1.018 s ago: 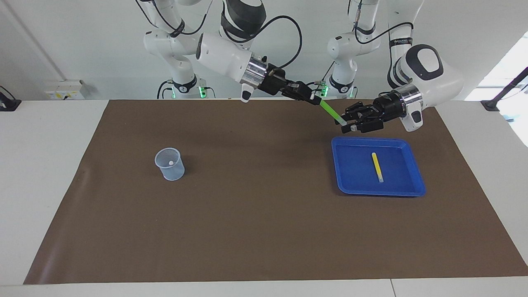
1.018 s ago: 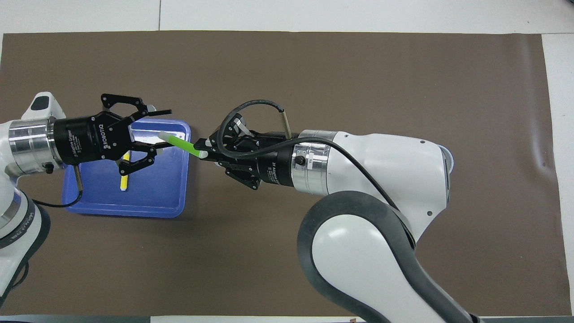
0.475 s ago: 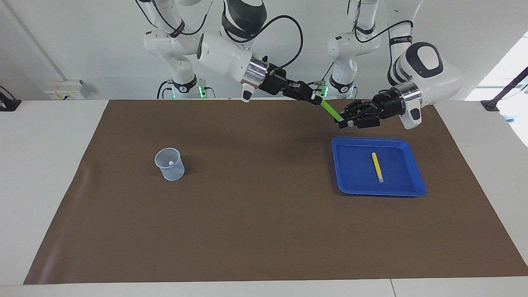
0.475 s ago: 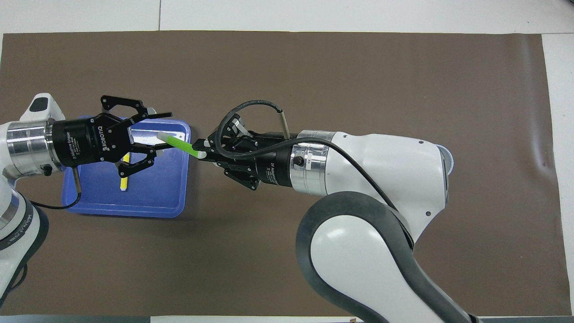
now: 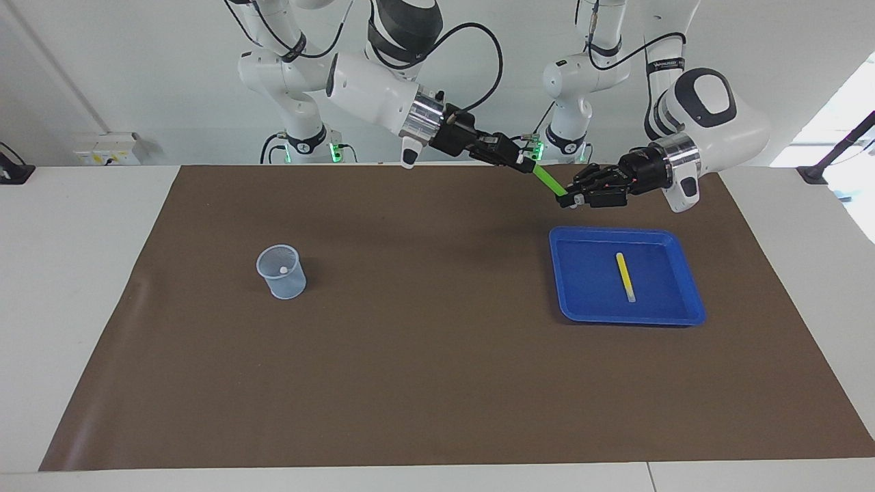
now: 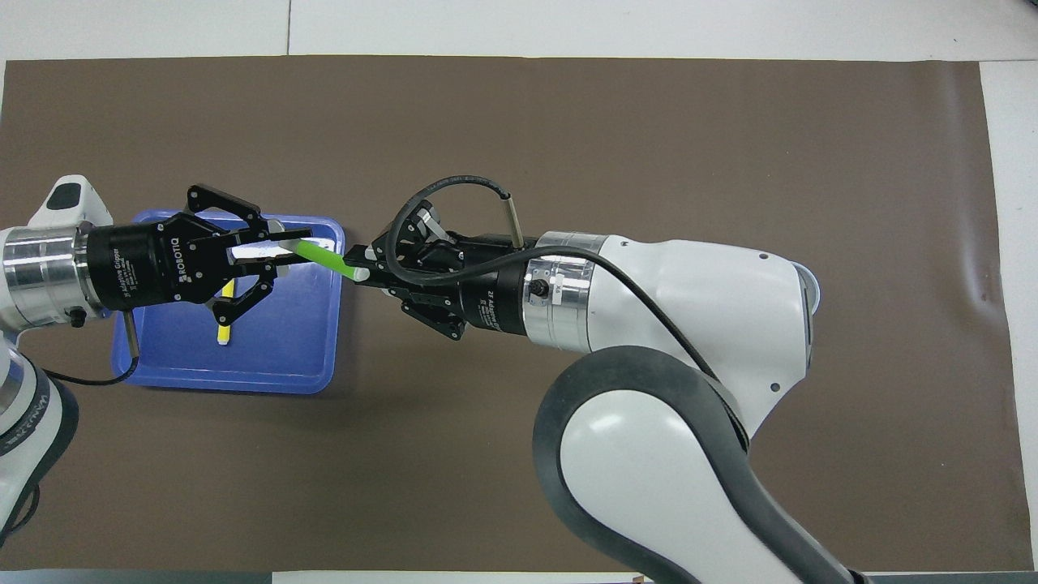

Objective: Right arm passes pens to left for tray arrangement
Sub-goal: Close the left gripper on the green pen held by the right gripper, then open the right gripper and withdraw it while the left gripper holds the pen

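A green pen [image 5: 545, 179] [image 6: 324, 259] hangs in the air between both grippers, over the brown mat just beside the blue tray [image 5: 567, 236] [image 6: 320, 377], nearer the robots. My right gripper [image 5: 523, 164] [image 6: 361, 268] is shut on one end. My left gripper [image 5: 569, 199] [image 6: 280, 247] is shut on the pen's pale end, over the tray's edge. A yellow pen [image 5: 624, 275] [image 6: 224, 331] lies flat in the tray, partly covered by the left gripper in the overhead view.
A small translucent cup [image 5: 281, 271] stands on the mat toward the right arm's end, with a pale tip showing inside it. My two white arms [image 5: 301, 102] with green-lit bases stand at the robots' edge of the table.
The left gripper went from open around the green pen's pale end to shut on it, rising a little from the tray. The right gripper kept its hold.
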`<state>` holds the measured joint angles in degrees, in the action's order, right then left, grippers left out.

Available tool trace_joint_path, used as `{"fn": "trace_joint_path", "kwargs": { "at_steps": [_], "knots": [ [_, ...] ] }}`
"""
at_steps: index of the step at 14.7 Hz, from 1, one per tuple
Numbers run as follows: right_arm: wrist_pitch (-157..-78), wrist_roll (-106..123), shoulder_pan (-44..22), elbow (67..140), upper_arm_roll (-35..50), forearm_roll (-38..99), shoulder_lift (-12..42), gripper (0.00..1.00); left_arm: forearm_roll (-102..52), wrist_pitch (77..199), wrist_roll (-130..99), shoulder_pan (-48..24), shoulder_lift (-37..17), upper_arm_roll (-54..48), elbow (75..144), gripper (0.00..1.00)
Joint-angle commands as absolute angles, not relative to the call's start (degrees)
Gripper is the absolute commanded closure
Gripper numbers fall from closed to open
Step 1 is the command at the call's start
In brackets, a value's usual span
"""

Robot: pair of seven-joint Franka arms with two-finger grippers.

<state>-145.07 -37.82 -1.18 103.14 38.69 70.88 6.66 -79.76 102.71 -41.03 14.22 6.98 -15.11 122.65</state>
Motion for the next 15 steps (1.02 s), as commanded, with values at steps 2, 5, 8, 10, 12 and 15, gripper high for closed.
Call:
{"fn": "trace_joint_path", "kwargs": {
  "at_steps": [2, 5, 8, 10, 12, 15],
  "knots": [
    [-144.1, -38.6, -0.6, 103.6, 39.7, 66.1, 7.2, 0.00, -80.9, 102.4, -42.7, 15.2, 8.6, -14.7, 123.2, 1.00],
    [-142.9, -38.7, -0.4, 104.1, 38.3, 64.8, 6.2, 0.00, -80.6, 103.4, -42.6, 15.1, 8.5, -14.7, 123.2, 1.00],
    [-141.0, -38.1, -0.4, 104.6, 33.9, 58.2, 4.7, 0.00, -75.6, 108.2, -42.3, 14.4, 7.6, -14.8, 121.9, 1.00],
    [-137.7, -37.9, -0.4, 104.8, 30.8, 52.9, 3.8, 0.00, -68.9, 109.2, -39.5, 14.2, 5.7, -14.9, 121.2, 1.00],
    [-135.8, -38.1, -0.4, 105.1, 29.3, 45.7, 2.8, 0.00, -62.5, 109.2, -36.3, 14.2, 4.4, -14.9, 120.2, 1.00],
    [-131.6, -37.7, -0.5, 106.4, 25.3, 32.2, 1.9, 0.00, -47.9, 107.8, -33.1, 14.2, -1.1, -14.9, 113.8, 1.00]
  ]
}}
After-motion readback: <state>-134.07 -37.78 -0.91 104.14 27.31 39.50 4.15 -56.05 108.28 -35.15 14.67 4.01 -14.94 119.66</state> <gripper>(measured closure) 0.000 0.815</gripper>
